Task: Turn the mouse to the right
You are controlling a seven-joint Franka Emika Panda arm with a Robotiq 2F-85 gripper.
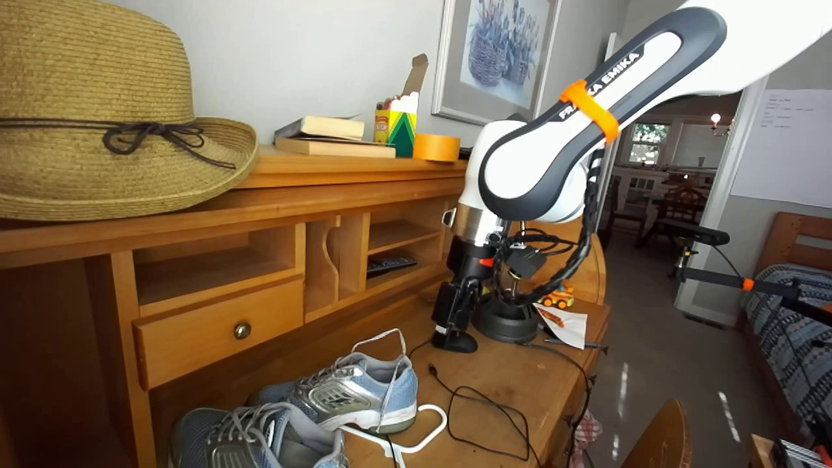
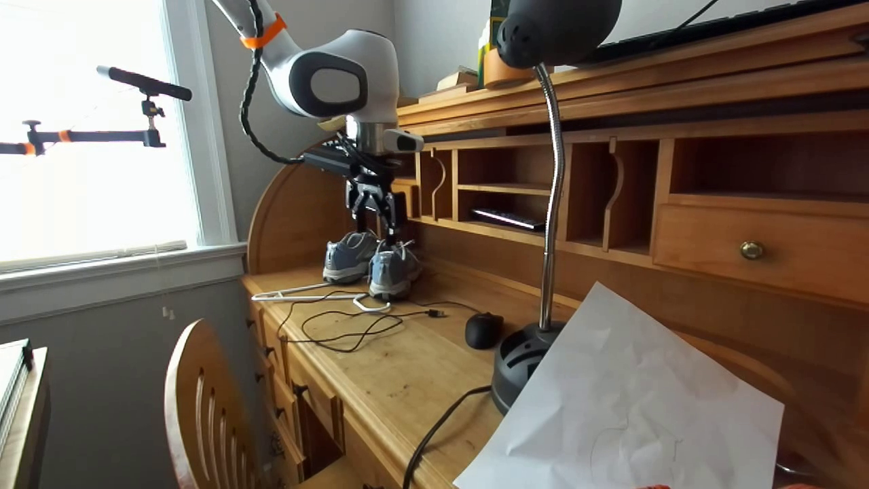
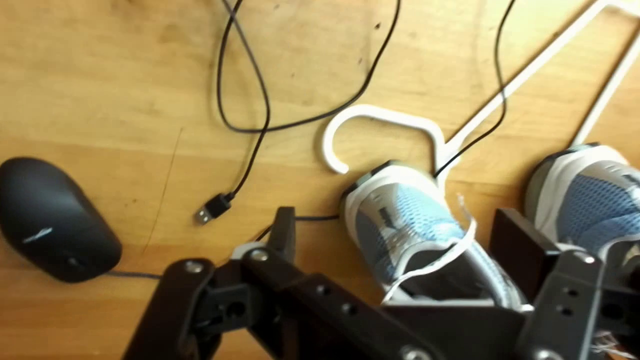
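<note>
The gripper (image 3: pixel 401 232) is spread wide, holding nothing — the mouse (image 3: pixel 56 218) sits apart, its turn probably not done yet.

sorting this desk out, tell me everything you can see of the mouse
The mouse is a black oval with a smooth, rounded, plastic-looking shell. In the wrist view it shows a pale mark, too blurred to read, and what looks like a scroll wheel near the end, pointing lower right, where its thin cable leaves. It rests top up on the desk near the lamp base; the open gripper is apart from it.
</note>
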